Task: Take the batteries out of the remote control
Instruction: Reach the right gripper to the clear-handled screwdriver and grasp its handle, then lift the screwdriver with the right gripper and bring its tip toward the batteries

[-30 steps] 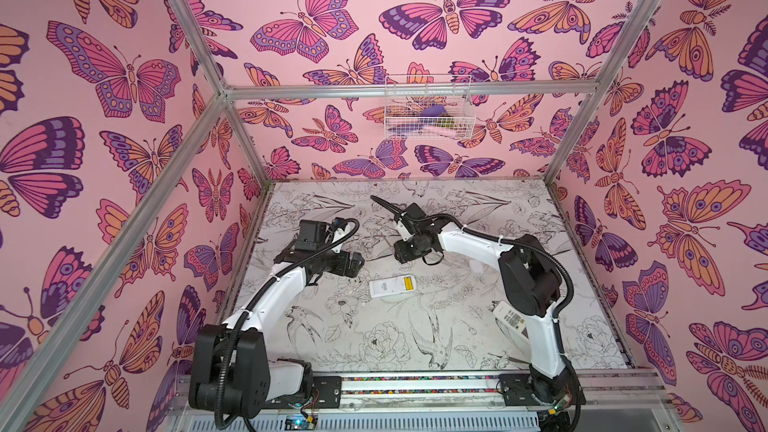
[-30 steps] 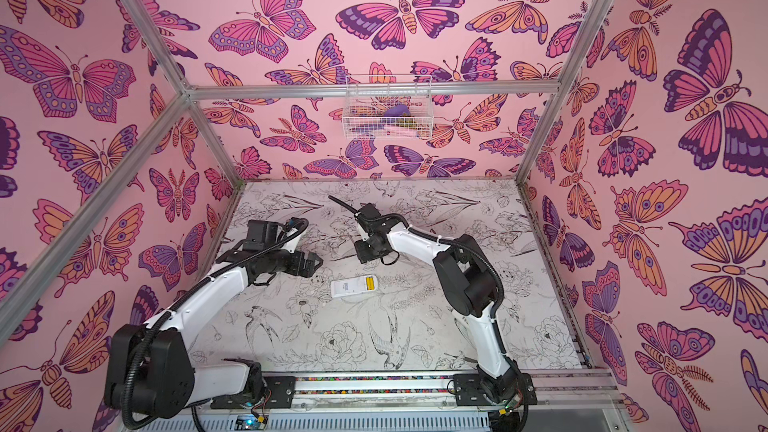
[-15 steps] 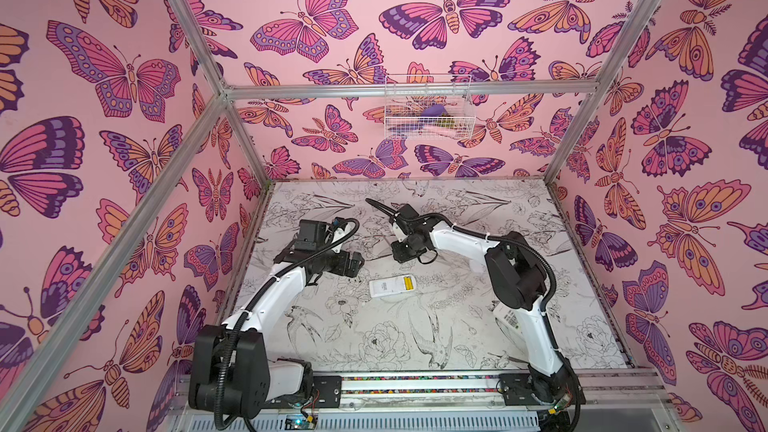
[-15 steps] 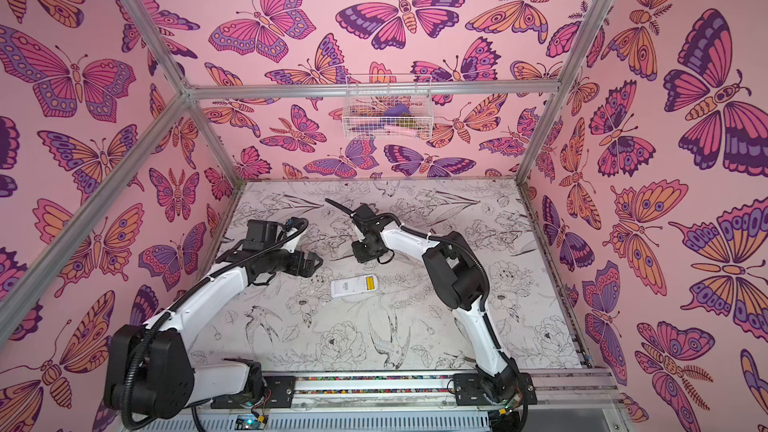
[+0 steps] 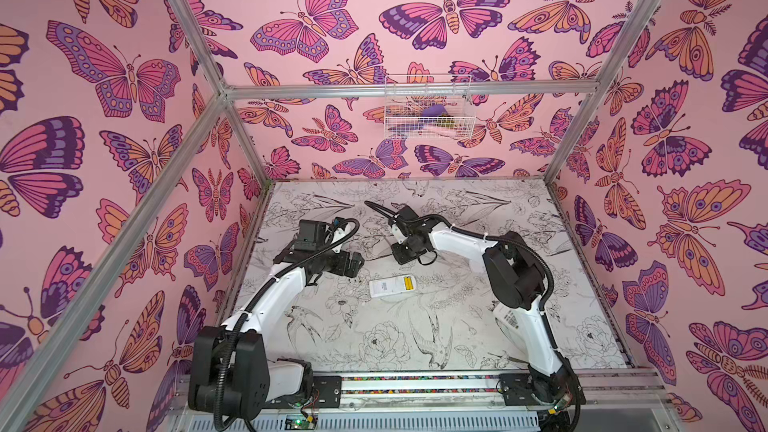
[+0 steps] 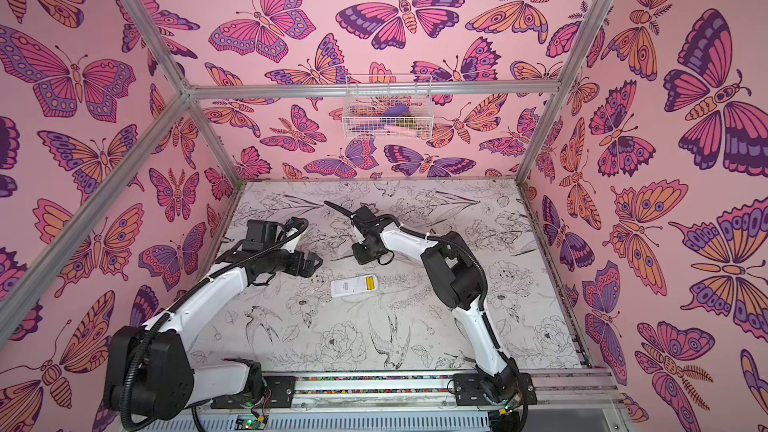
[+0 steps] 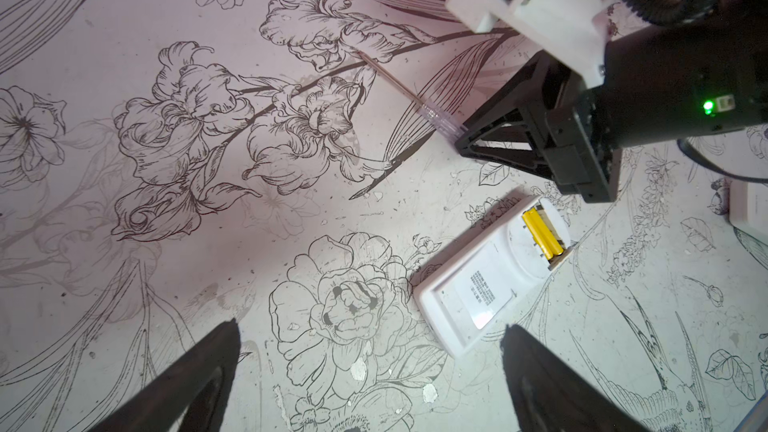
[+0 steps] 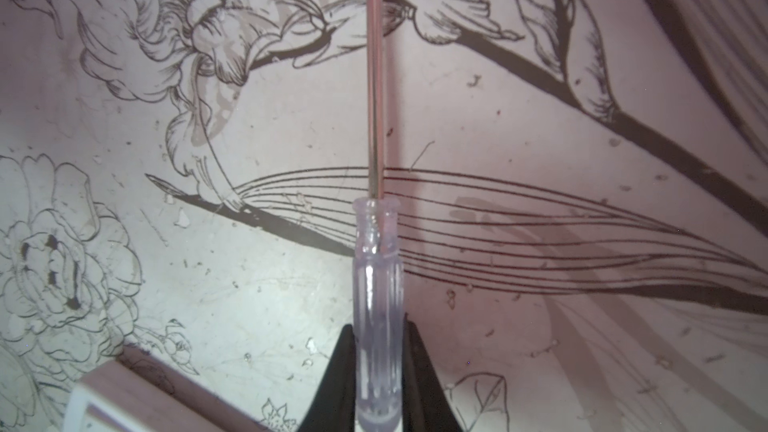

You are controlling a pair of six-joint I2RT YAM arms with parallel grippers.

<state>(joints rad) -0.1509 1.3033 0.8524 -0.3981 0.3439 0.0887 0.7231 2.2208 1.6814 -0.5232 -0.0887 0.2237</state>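
Presently the right gripper (image 8: 377, 328) pinches the screwdriver (image 8: 376, 268) by its clear handle, just behind the remote (image 7: 478, 284) at the worktop's (image 5: 374, 347) middle. The batteries (image 7: 542, 235) lie crosswise in its open end, frontward of that gripper. The left gripper (image 7: 370, 326) hangs wide open, empty.

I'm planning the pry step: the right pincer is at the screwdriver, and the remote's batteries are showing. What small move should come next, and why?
Probably lift the screwdriver slightly off the table. The right pincer grips its clear handle while it lies flat. Two yellow batteries sit exposed in the open compartment of the remote, and the left pincer hangs open nearby.
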